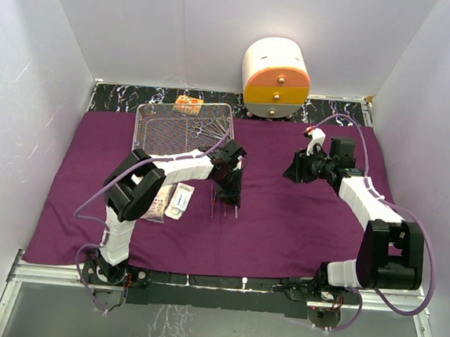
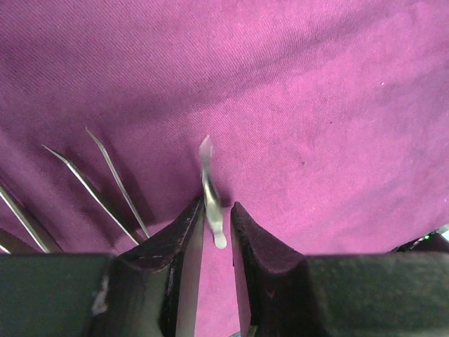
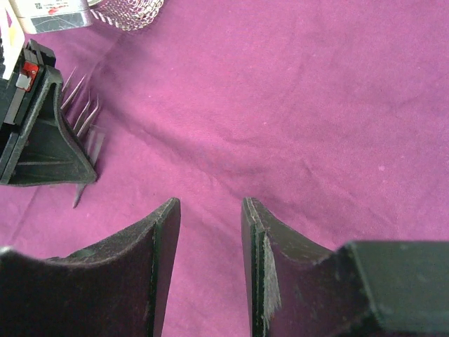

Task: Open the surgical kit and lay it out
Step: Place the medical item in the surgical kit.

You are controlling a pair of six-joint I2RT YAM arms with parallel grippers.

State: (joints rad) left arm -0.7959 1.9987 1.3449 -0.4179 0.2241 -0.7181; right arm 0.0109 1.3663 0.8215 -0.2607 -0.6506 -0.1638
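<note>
Since the purple cloth (image 1: pixel 307 223) lies spread flat over the tabletop (image 1: pixel 129 97), the opening looks done and the laying-out partway.

- **Wire-mesh tray (image 1: pixel 144 122):** on the cloth at back left, with thin instruments (image 1: pixel 209 128) left inside and an orange packet (image 1: pixel 188 102) at its far edge.
- **Flat packets (image 1: pixel 173 200):** on the cloth in front of the tray.
- **Pointed tweezers (image 2: pixel 105 186):** lying in a row beside the left pincer.
- **Left pincer (image 2: pixel 217 210):** narrowly apart, with a slim metal tool (image 2: pixel 209 189) between, touching one finger only.
- **Right pincer (image 3: pixel 210 207):** apart and empty, over bare cloth.

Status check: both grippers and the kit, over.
Left gripper barely open, thin metal instrument leaning on one finger, over purple cloth. Right gripper open, empty. Tweezers lie alongside; nothing blocking.
</note>
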